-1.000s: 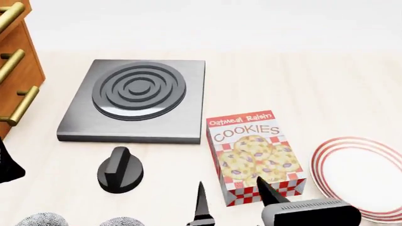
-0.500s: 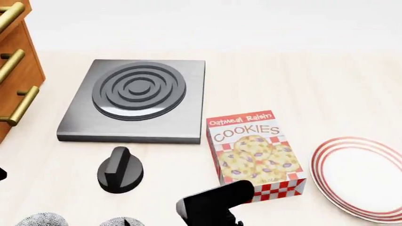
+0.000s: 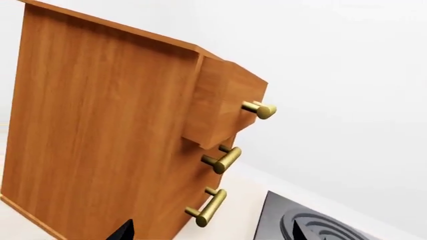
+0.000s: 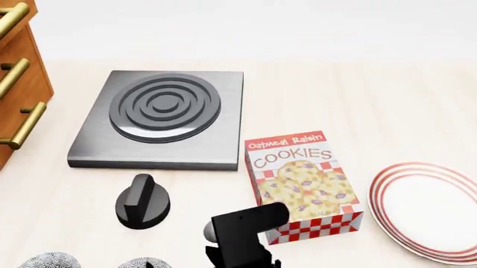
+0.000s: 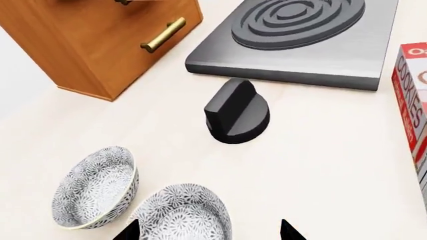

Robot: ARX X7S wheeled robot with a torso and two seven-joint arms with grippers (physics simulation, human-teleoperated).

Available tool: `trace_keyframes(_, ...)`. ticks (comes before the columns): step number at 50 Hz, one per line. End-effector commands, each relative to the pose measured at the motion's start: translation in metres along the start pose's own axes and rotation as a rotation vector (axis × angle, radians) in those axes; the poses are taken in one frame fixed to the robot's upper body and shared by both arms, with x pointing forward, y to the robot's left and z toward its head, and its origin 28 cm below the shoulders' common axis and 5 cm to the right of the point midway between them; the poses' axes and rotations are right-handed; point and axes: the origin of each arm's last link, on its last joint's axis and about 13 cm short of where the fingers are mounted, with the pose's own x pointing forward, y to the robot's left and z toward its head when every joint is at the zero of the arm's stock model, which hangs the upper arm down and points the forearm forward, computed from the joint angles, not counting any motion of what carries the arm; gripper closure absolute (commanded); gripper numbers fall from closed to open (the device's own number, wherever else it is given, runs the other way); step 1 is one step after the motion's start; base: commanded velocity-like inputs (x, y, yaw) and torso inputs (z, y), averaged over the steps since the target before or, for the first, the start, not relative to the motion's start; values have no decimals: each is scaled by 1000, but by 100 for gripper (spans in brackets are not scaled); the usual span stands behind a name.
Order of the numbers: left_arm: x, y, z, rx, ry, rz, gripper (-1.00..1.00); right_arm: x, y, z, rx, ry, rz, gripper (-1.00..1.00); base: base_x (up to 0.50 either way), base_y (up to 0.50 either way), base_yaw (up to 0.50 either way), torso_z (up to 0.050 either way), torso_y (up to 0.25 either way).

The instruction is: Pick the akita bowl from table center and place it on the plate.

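Observation:
Two alike speckled grey-and-white bowls sit near the table's front edge. The akita bowl [image 5: 181, 212] [image 4: 143, 262] lies just ahead of my right gripper [image 5: 208, 232], which is open; its dark fingertips [image 5: 127, 231] flank the bowl's near part without touching it. The twin bowl [image 5: 95, 187] [image 4: 48, 261] sits close beside it. In the head view my right wrist [image 4: 240, 237] hides that gripper's fingers. The red-ringed white plate [image 4: 428, 209] lies at the far right. My left gripper [image 3: 210, 232] is open and empty, facing the wooden cabinet [image 3: 100, 140].
A cookie box [image 4: 302, 181] stands between the bowls and the plate. A black knob [image 4: 142, 202] [image 5: 237, 112] and a grey hotplate [image 4: 160, 117] [image 5: 300, 40] lie behind the bowls. The drawer cabinet [image 4: 19, 84] with brass handles [image 3: 208, 207] stands at the left.
My right arm swung left from beside the cookie box to bottom centre, turning so its fingers no longer show in the head view. The left gripper slid out of the head view's left edge.

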Motion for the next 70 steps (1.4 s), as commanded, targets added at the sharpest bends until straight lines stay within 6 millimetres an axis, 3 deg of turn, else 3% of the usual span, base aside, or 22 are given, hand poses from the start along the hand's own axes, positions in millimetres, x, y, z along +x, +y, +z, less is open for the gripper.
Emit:
trace_keyframes(1,1,1,1,-6,-2,6,-100,4,-1,0,30,62,6,-100,0,0,0,0,0)
trace_keyframes(29,-6,3,9,-21,-25,-2,-100,22,-22,-2,104,108,-15,-100,0,0,0,0,0)
trace_keyframes(35,-8,4,11,-27,-29,0,-100,29,-19,-12,105,154,27,-100,0,0,0,0,0)
trace_keyframes(36,-9,4,13,-40,-29,4,-100,37,-23,-25,140,221,66,-100,0,0,0,0,0)
trace_keyframes(70,-10,6,14,-42,-30,4,-100,43,-27,-30,158,232,73,-100,0,0,0,0,0)
